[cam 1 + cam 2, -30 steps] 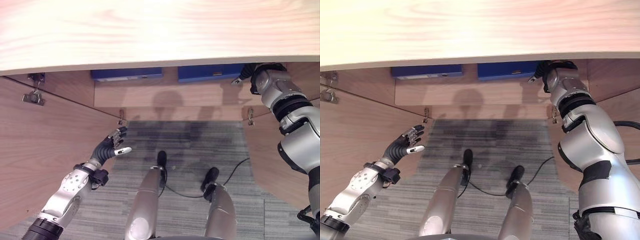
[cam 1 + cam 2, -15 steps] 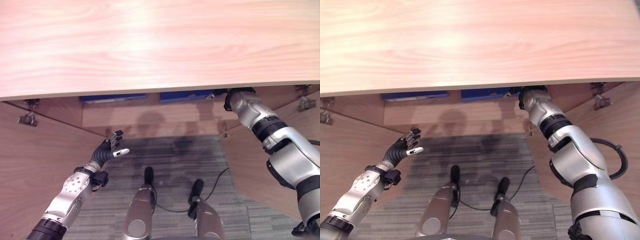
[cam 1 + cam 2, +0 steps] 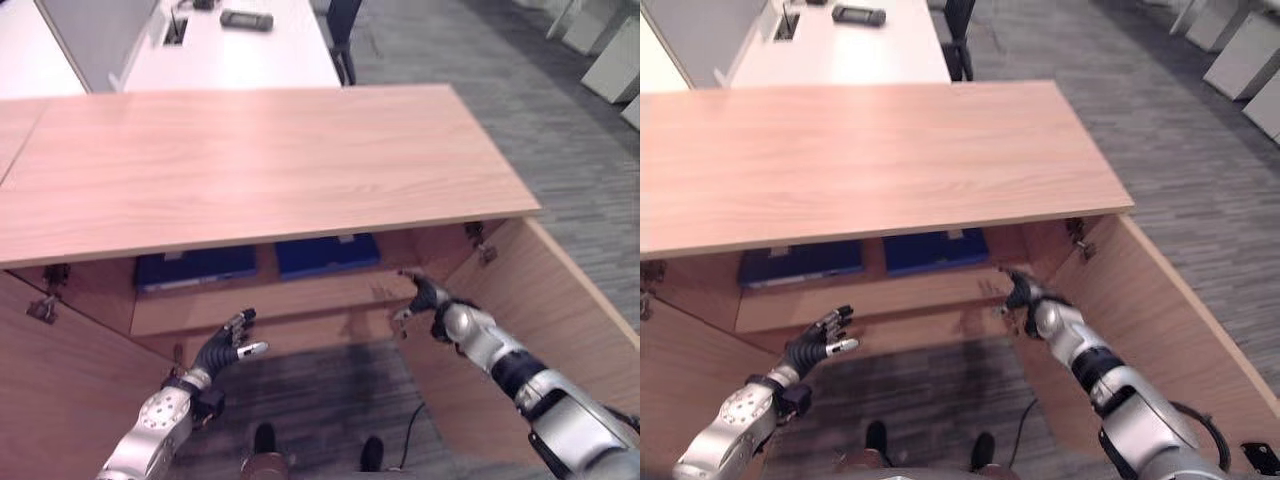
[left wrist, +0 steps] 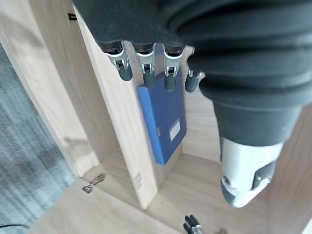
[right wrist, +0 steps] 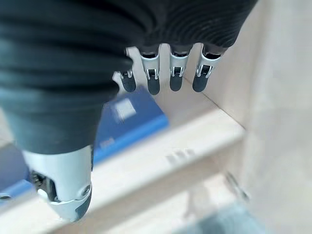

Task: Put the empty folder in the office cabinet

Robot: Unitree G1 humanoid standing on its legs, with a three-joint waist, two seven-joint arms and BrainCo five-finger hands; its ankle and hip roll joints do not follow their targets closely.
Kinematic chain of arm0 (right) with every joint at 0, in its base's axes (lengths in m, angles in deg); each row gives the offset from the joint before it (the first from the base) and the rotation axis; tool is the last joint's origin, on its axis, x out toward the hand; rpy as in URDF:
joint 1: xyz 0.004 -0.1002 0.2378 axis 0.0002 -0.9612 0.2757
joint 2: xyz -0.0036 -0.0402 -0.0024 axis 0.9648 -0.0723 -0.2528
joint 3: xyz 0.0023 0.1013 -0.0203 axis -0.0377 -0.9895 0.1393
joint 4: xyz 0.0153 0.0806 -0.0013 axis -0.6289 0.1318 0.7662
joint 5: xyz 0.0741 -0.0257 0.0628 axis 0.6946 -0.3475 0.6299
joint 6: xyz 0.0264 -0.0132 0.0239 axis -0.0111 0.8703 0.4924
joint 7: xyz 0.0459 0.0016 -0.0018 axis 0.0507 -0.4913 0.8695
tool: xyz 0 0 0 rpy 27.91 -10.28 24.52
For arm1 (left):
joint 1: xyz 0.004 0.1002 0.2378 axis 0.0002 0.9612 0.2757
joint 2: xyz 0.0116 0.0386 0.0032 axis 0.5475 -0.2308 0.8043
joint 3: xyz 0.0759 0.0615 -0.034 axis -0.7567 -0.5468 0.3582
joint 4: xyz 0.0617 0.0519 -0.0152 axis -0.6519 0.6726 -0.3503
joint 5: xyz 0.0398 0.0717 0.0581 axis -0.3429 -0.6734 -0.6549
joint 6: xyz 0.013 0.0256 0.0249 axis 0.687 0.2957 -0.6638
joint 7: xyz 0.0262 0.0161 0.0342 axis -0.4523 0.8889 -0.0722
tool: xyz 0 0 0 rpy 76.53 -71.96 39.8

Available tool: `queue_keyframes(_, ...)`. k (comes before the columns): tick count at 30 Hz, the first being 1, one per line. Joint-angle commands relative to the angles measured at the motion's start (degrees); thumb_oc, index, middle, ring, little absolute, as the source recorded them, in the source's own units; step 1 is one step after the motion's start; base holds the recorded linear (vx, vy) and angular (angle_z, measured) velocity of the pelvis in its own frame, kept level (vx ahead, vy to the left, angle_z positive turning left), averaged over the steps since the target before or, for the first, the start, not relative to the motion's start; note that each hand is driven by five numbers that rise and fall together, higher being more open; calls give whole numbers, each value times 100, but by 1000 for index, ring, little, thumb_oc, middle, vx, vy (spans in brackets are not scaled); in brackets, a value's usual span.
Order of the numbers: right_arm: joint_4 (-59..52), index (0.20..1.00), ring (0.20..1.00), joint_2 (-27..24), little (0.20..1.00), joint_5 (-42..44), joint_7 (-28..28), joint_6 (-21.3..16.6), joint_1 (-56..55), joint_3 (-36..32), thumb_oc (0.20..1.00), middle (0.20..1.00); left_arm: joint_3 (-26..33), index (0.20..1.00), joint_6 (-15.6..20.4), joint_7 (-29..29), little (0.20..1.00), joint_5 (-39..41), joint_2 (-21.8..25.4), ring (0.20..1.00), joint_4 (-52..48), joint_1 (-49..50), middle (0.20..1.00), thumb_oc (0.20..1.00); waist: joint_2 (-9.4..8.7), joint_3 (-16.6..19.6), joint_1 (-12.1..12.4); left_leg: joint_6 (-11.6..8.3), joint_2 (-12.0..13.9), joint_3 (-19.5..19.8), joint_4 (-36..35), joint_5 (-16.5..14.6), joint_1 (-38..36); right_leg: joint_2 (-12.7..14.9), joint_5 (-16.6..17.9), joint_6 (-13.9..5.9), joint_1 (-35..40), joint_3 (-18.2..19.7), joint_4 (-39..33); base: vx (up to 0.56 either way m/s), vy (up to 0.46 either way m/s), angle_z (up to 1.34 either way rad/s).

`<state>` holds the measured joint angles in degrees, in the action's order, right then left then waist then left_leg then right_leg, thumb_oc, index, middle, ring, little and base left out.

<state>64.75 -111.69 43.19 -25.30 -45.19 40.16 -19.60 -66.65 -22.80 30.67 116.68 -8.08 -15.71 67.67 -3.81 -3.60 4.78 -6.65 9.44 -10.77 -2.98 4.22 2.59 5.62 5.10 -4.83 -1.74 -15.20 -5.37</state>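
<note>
Left hand (image 3: 222,349) raised, palm facing inward, fingers (image 4: 145,66) loosely extended, empty. Right hand (image 3: 428,297) reached forward, arm outstretched, fingers (image 5: 176,73) relaxed and slightly bent, holding nothing

Two blue folders (image 3: 260,262) lie on the cabinet shelf (image 3: 270,302).

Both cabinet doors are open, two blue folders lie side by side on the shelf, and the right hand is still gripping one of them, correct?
Not quite. The right hand holds nothing: the right wrist view shows its fingers straight and clear of the blue folders. The rest stands: in the left eye view both doors are open and the two folders lie side by side on the shelf.
</note>
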Motion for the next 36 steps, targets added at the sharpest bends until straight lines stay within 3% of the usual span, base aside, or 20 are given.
queue_keyframes(1,-187,1000,1000,-85,1000,179,204,-102,-5,-249,1000,1000,-117,1000,10,47,1000,-581,-75,1000,532,-226,1000,1000,24,121,139,-46,466,321,88,26,286,-183,-503,-217,-10,-268,87,30,-44,8)
queue_keyframes(8,422,1000,1000,238,1000,449,371,22,-699,-322,1000,1000,-317,1000,-193,-44,1000,-1159,-720,1000,2227,-656,1000,1000,46,204,70,-135,603,381,82,200,328,-361,-619,-118,10,-275,80,12,-76,0)
queue_keyframes(9,1267,1000,1000,630,1000,636,264,40,-784,-332,1000,1000,-380,1000,-198,-224,1000,-1373,-1252,1000,3824,-1184,1000,1000,6,170,54,-181,659,467,290,246,557,-421,-628,-76,-67,-294,68,-61,-102,11)
queue_keyframes(11,1693,1000,1000,881,1000,755,214,30,-853,-287,1000,1000,-292,1000,-172,-336,1000,-1497,-1505,1000,4739,-1482,1000,1000,-81,74,62,-158,630,734,772,-21,755,-433,-608,-14,-133,-231,84,-108,-114,15)
queue_keyframes(13,2190,1000,1000,1093,1000,943,196,-18,-986,-339,1000,1000,-186,1000,-122,-364,1000,-1739,-1715,1000,5500,-1642,1000,1000,-250,-19,100,-12,287,1245,1367,-545,859,-365,-516,0,-181,-153,65,-111,-65,2)
queue_keyframes(16,2882,1000,1000,1326,1000,1341,136,-47,-1166,-723,1000,1000,-21,1000,-102,-419,1000,-2124,-1896,1000,6408,-1703,1000,1000,-337,-82,75,201,-185,1763,1826,-1096,785,-410,-427,-53,-191,135,37,-39,24,-34)
queue_keyframes(18,3404,1000,1000,1436,1000,1460,59,-51,-1507,-1203,1000,1000,209,1000,-161,-513,1000,-2533,-1948,1000,7057,-1660,1000,1000,-226,56,-93,287,-314,1584,1305,-1270,417,-448,-347,-111,-210,315,39,-30,269,-74)
queue_keyframes(24,3976,1000,1000,1270,1000,1677,-12,79,-2037,-2090,1000,1000,475,1000,-237,-499,1000,-2812,-1843,1000,7440,-1571,1000,1000,-119,273,-446,427,-844,1390,606,-1145,104,-122,72,-268,-619,500,139,-73,285,-36)
queue_keyframes(27,4205,1000,1000,1142,1000,1653,-1,196,-2150,-2435,1000,1000,550,1000,-265,-422,1000,-2771,-1742,1000,7490,-1705,1000,1000,-40,233,-623,572,-1078,1217,423,-1090,22,-7,305,-392,-905,695,202,-119,278,-45)
queue_keyframes(33,4277,1000,1000,1054,1000,1929,-24,257,-2345,-2885,1000,1000,343,1000,-246,-380,1000,-2940,-1694,1000,7338,-1954,1000,1000,-56,22,-967,797,-1348,751,368,-1073,-52,128,566,-590,-1374,1147,263,-139,204,-63)
queue_keyframes(36,4344,1000,1000,973,1000,2001,-45,287,-2419,-3096,1000,1000,313,1000,-235,-371,1000,-2939,-1727,1000,7281,-1948,1000,1000,13,-177,-996,849,-1365,495,387,-1088,-144,284,450,-655,-1544,932,462,-159,124,-62)
